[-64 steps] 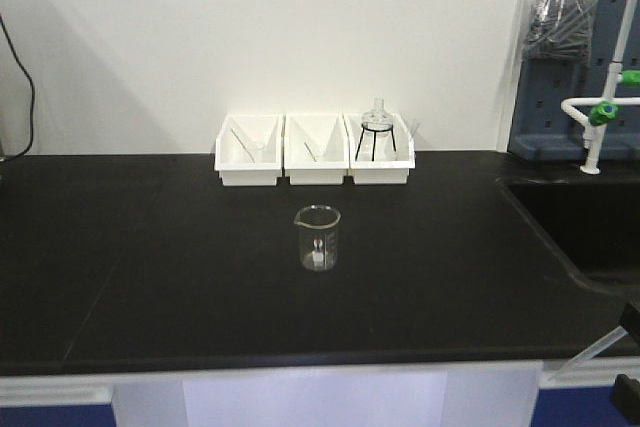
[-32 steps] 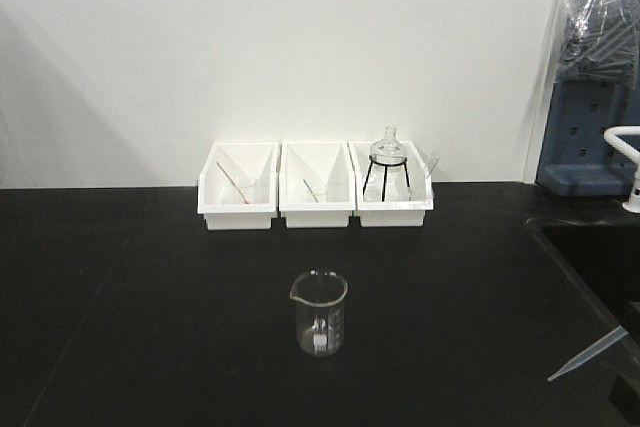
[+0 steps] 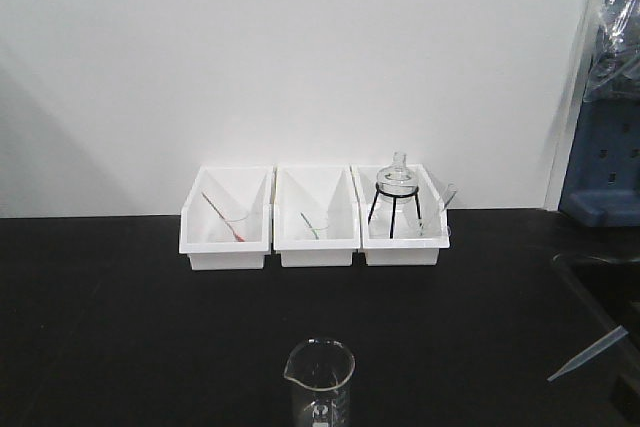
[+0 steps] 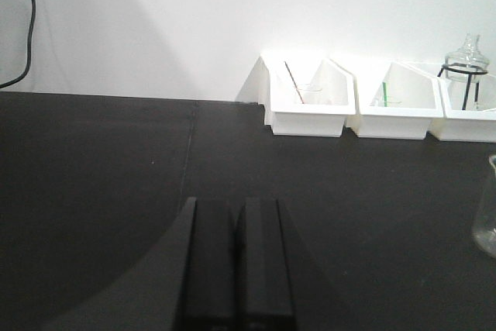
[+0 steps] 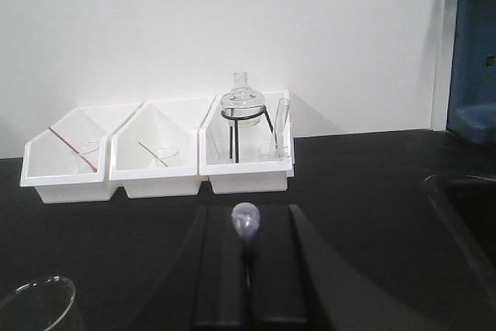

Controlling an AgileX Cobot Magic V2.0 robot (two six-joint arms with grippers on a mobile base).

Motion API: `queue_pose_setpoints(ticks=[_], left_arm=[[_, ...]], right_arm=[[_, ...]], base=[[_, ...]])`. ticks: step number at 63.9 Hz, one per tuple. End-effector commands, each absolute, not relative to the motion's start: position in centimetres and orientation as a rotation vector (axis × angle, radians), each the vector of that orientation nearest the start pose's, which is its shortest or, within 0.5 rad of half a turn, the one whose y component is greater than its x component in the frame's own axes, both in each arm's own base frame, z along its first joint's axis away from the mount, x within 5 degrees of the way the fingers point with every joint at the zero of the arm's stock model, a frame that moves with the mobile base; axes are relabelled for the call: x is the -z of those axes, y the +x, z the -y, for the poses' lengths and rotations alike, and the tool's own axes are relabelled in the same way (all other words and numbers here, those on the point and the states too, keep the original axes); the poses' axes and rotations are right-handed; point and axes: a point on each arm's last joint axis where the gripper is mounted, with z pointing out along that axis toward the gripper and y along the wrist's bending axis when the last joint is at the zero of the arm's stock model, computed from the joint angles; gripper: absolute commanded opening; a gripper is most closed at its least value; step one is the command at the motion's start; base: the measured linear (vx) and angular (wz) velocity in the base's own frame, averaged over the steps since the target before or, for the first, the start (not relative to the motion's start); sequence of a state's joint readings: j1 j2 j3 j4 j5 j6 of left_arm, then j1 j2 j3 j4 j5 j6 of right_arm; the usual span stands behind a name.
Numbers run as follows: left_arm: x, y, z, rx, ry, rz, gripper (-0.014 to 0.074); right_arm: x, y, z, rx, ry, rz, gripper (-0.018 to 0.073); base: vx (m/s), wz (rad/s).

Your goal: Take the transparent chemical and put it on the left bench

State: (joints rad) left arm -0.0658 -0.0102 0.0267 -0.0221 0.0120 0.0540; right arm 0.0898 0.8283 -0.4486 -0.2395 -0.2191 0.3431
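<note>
The right hand (image 5: 246, 209) pinches the transparent pipette (image 3: 590, 354) over the counter (image 3: 120, 327); setting it down is not yet done. The left hand (image 4: 236, 204) is pressed together.

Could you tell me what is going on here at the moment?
A two-armed robot faces the black bench, which has three white bins at the wall and a glass beaker in front of them. The right gripper is shut on the transparent pipette, whose tip shows at the right of the front view, near the sink. It has not yet been set down. The left gripper is shut and holds nothing.
</note>
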Motion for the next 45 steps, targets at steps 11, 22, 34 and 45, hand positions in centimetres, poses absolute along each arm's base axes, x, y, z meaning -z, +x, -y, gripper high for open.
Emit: queue_pose_setpoints(ticks=[11,22,34,45], left_arm=[[-20.63,5.50,0.36,0.035,0.064,-1.429,-0.0003],[-20.63,5.50,0.36,0.035,0.064,-1.429,-0.0003],[-20.63,5.50,0.36,0.035,0.064,-1.429,-0.0003],[-20.63,5.50,0.36,0.035,0.064,-1.429,-0.0003]], right_arm=[[-31.63,17.37,-2.18,-0.212,-0.039,-1.541,-0.0008],[-31.63,17.37,-2.18,-0.212,-0.039,-1.541,-0.0008],[-31.63,17.37,-2.18,-0.212,-0.039,-1.541,-0.0008],[-31.64,17.37,-2.17,-0.213,-0.037,-1.541,-0.0008]], base=[[0.19,-0.01],[0.13,-0.01],[0.07,0.00],[0.02,-0.01]])
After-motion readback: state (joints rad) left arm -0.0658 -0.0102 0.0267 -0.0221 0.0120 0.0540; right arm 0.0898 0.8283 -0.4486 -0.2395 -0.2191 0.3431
